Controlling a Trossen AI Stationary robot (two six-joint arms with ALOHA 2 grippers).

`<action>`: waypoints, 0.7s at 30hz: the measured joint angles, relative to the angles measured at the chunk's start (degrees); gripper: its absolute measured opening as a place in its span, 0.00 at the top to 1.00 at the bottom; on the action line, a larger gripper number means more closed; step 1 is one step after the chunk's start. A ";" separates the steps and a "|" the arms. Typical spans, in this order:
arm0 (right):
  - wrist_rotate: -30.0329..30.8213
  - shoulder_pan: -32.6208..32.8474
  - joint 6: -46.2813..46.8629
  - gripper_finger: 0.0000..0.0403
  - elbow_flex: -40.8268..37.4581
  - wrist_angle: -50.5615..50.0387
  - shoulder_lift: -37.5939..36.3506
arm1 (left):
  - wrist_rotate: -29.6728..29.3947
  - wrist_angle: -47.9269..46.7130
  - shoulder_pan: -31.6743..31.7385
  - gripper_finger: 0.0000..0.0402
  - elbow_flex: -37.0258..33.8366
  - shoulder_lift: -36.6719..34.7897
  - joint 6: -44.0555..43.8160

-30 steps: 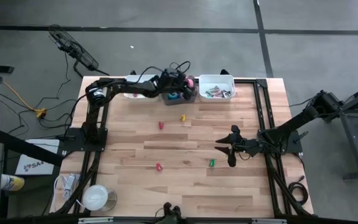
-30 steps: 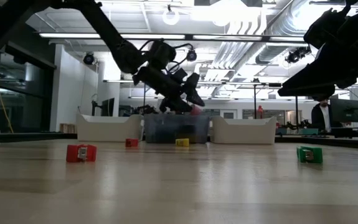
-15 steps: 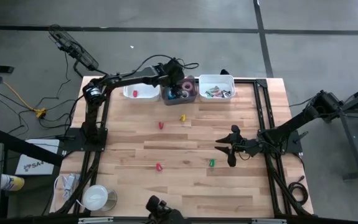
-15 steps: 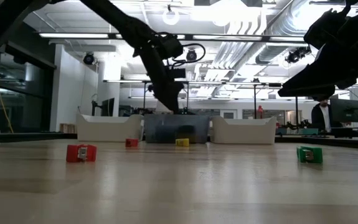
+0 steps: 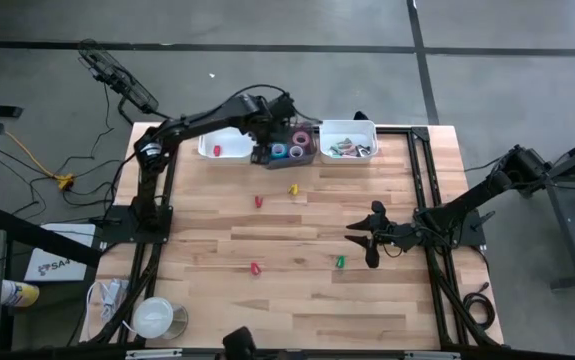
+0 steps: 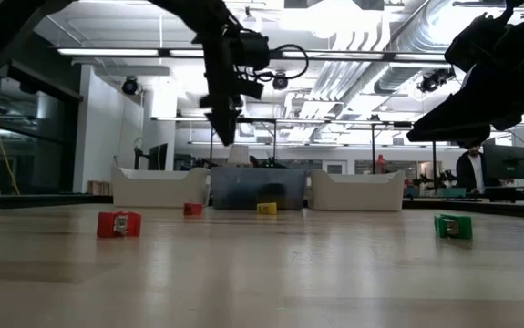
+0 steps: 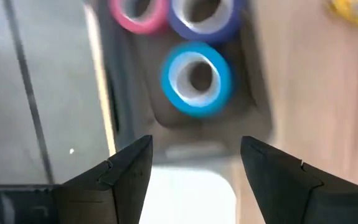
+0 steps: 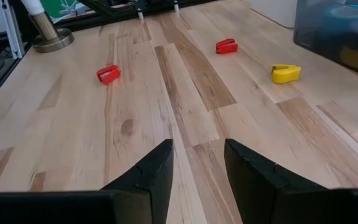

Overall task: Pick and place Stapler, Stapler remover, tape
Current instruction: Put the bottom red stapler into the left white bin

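A blue tape roll (image 7: pixel 196 78), a pink one (image 7: pixel 138 12) and a purple one (image 7: pixel 205 14) lie flat in the grey bin (image 5: pixel 289 147) at the far edge. My left gripper (image 5: pixel 264 150) hangs open above that bin's left rim, pointing down, with nothing between its fingers (image 7: pixel 194 146). Small stapler removers lie on the wood: red (image 5: pixel 258 201), yellow (image 5: pixel 293 188), red (image 5: pixel 255 269) and green (image 5: pixel 340 262). My right gripper (image 5: pixel 364 238) waits open over the table's right half, holding nothing (image 8: pixel 197 168). I cannot make out a stapler.
A white bin (image 5: pixel 222 147) with a red piece stands left of the grey bin, and a white bin (image 5: pixel 348 140) with several small coloured things stands right of it. Black frame rails (image 5: pixel 422 200) run along both sides. Bare wood lies between the scattered pieces.
My left gripper has risen from the grey bin's opening and drawn a little toward the table's left. It has tipped from a shallow slant to pointing nearly straight down, rolling as it went. Its fingers have stayed open.
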 joint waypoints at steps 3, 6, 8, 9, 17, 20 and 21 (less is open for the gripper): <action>-0.01 0.00 -0.05 0.66 0.00 0.00 0.00 | -1.55 -5.88 -1.41 0.41 0.61 -0.64 2.96; -0.02 0.01 -0.42 0.66 0.00 -0.11 0.00 | -1.81 -9.83 -2.65 0.41 0.74 -1.94 3.89; -0.02 0.00 -0.44 0.66 0.00 -0.13 0.00 | -1.99 -12.68 -3.38 0.41 0.70 -2.73 3.77; -0.02 0.00 -0.42 0.66 0.00 -0.13 0.00 | -2.00 -13.34 -3.64 0.41 0.50 -3.25 3.34; 0.18 0.00 -0.19 0.66 0.00 -0.13 0.00 | -2.03 -14.77 -5.65 0.41 -8.41 -11.04 -4.95; 0.20 0.00 -0.39 0.66 0.00 -0.13 0.00 | -1.86 -11.49 -6.60 0.41 -14.51 -14.68 -7.86; 0.20 0.00 -0.42 0.66 0.00 -0.15 0.00 | -1.77 -9.87 -6.83 0.41 -16.75 -15.87 -8.92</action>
